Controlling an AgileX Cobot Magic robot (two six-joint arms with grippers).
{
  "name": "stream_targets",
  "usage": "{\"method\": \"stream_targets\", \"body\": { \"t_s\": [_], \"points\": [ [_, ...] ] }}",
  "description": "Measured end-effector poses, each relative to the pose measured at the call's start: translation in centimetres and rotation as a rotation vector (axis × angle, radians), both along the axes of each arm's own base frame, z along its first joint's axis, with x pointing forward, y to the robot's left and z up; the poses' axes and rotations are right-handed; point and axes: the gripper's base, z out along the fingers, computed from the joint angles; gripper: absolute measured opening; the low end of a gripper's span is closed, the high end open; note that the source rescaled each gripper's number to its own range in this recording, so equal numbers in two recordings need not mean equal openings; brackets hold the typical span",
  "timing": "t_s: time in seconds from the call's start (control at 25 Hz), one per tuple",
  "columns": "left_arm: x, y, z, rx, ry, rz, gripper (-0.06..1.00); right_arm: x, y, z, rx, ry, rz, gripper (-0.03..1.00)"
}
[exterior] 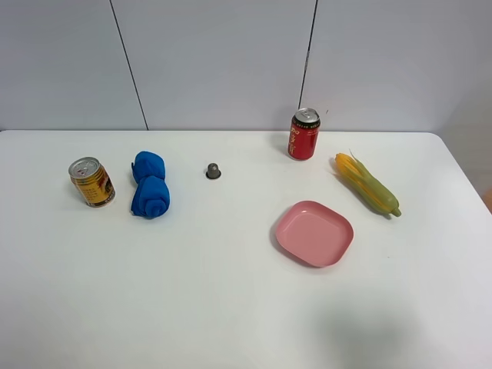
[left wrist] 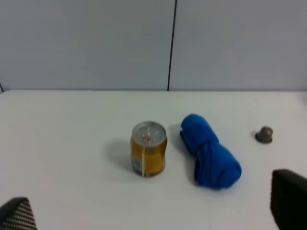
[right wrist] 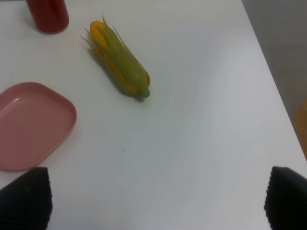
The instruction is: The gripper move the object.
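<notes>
Left gripper (left wrist: 153, 211): I see fingers (left wrist: 288, 196) spread wide, holding nothing. Right gripper (right wrist: 153, 196) same, fingers (right wrist: 29, 196) wide, nothing held. The yellow can (exterior: 92, 182) stands upright at far left of the worktop (exterior: 192, 292), just beside the blue cloth (exterior: 149, 184). Red can (exterior: 304, 134), corn (exterior: 367, 184), pink plate (exterior: 338, 250) well apart on the right.
</notes>
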Motion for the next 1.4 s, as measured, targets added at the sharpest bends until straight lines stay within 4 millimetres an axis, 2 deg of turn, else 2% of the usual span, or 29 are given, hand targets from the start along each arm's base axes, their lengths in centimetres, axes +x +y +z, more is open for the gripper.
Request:
{"method": "stream_targets", "body": {
  "t_s": [0.16, 0.28, 0.68, 1.4],
  "points": [
    [-2.6, 0.0, -1.4, 0.094, -0.042, -0.028, 0.98, 0.0, 0.0, 0.0, 0.0, 0.0, 0.0, 1.0],
    [-3.5, 0.0, -2.2, 0.126, -0.065, -0.036, 0.98, 0.0, 0.0, 0.0, 0.0, 0.0, 0.0, 1.0],
    [-1.6, -0.5, -6.7, 0.073, 0.117, -0.093, 0.98, 0.0, 0.0, 0.0, 0.0, 0.0, 0.0, 1.0],
    [-1.5, -0.5, -6.9, 0.069, 0.129, -0.091, 0.98, 0.0, 0.0, 0.0, 0.0, 0.0, 0.0, 1.0]
  ]
}}
